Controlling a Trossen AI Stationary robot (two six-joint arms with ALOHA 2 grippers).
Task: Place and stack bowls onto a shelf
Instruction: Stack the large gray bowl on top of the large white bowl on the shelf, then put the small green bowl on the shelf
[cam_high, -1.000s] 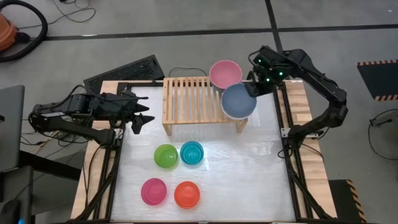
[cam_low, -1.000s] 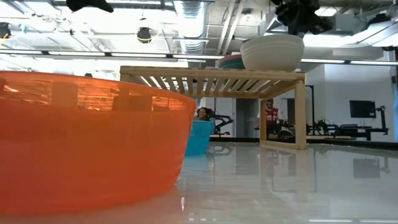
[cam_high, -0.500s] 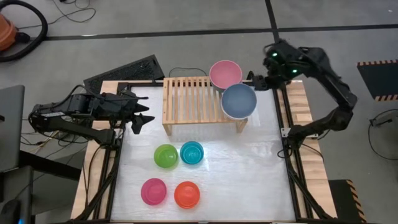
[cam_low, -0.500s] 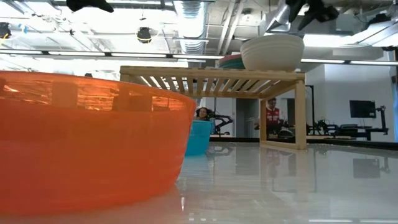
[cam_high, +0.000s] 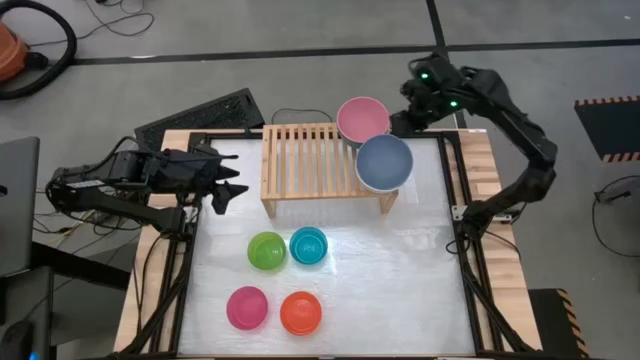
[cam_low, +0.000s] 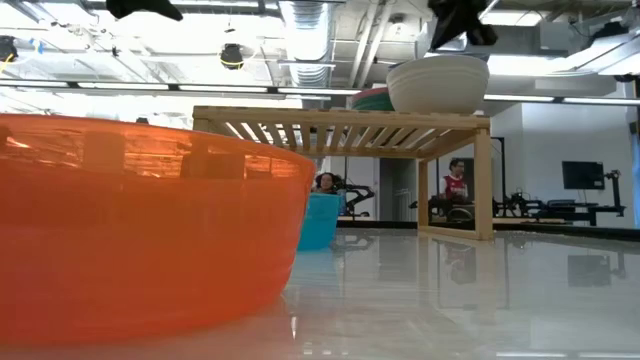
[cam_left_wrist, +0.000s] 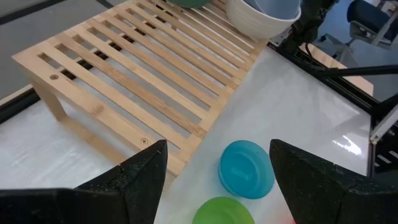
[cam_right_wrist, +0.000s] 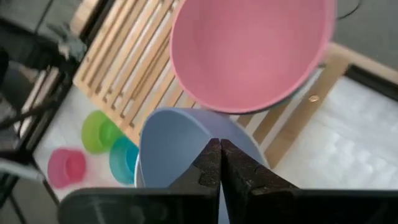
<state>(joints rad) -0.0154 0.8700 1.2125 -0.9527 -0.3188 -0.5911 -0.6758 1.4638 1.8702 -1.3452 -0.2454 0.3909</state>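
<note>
**Right gripper closed above the stacked bowls at the shelf's end**

The right gripper (cam_high: 402, 117) hangs over the far right corner of the shelf (cam_high: 310, 160), its two dark fingers (cam_right_wrist: 210, 163) pressed together with nothing between them. In its wrist view the fingertips meet just over the slate blue bowl (cam_right_wrist: 180, 146), with the light pink bowl (cam_right_wrist: 249, 50) beside it.

Both bowls sit at the right end of the shelf. Seen from above, the light pink bowl (cam_high: 362, 119) is at the back corner and the slate blue bowl (cam_high: 384, 162) at the front corner, their rims overlapping. The slate blue one rests inside a cream bowl (cam_left_wrist: 255, 18), whose pale ribbed wall shows under it in the left wrist view and from the side in the low view (cam_low: 437, 84). A teal green rim (cam_low: 370, 98) peeks out behind it there, under the pink one. The shelf is a low light-wood rack with parallel slats and solid side legs; the rest of its top is bare.

On the white table (cam_high: 420, 270) in front of the shelf stand four more bowls, open side up: green (cam_high: 267, 250) and cyan (cam_high: 308, 245) touching side by side, then magenta (cam_high: 247, 307) and orange (cam_high: 300, 312) nearer the front edge.

The left gripper (cam_high: 232, 180) waits at the table's left edge, fingers spread apart and holding nothing.
</note>
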